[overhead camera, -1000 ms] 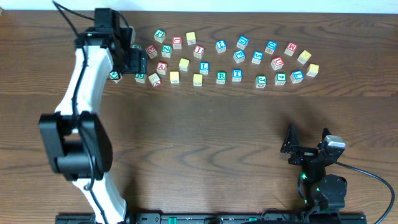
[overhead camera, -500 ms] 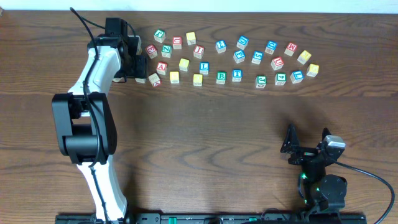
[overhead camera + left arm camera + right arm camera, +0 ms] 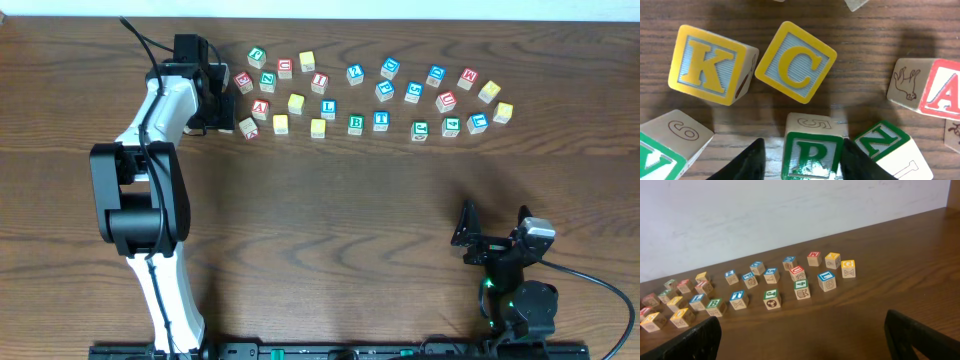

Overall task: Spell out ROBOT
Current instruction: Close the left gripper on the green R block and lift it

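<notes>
Left arm [image 3: 150, 120] swung right; left gripper [image 3: 803, 147] apart astride R cube [image 3: 812, 155], letter upright; right gripper [image 3: 800, 322] wide apart.

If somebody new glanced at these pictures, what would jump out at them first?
The left gripper, at the far left, with its open fingers either side of a green-lettered cube. Then the band of colourful alphabet cubes along the far edge, and the right gripper parked open at the near right.
</notes>
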Robot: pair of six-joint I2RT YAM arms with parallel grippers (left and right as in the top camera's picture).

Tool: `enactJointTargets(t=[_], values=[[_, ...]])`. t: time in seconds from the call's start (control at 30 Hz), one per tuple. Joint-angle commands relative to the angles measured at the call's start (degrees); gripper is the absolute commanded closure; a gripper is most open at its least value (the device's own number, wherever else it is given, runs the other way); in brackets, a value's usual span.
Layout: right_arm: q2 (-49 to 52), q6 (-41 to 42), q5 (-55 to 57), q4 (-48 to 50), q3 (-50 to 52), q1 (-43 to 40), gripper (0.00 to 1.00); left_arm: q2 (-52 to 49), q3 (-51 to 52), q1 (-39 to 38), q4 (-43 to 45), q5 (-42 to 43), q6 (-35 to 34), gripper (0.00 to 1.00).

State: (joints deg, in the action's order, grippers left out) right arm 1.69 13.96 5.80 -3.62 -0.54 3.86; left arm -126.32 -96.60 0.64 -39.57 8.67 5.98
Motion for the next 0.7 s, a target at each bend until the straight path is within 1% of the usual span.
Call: enactJointTargets(t=[0.0,0.07,0.23,0.37,0.43,0.67], values=[[-0.3,-0.7,0.0,0.0,0.2,-0.4,0.01,-0.7,-1.0,0.2,0.0,-0.5,0.2,0.58],[-0.3,-0.7,0.0,0.0,0.2,-0.4,0.01,-0.7,-1.0,0.2,0.0,-0.5,0.2,0.59],[-0.3,-0.7,0.0,0.0,0.2,-0.4,0.01,-0.7,-1.0,0.2,0.0,-0.5,0.2,0.67],[-0.3,-0.7,0.0,0.0,0.2,-0.4,0.01,-0.5,-1.0,0.2,0.0,-0.5,-0.2,0.7],[-0.3,-0.7,0.0,0.0,0.2,-0.4,0.01,0.0,-1.0,0.2,-0.2,-0.5,-0.2,0.72],[-0.3,-0.7,0.0,0.0,0.2,-0.4,0.01,5.4,-1.0,0.2,-1.2,-0.5,-0.3,0.73]])
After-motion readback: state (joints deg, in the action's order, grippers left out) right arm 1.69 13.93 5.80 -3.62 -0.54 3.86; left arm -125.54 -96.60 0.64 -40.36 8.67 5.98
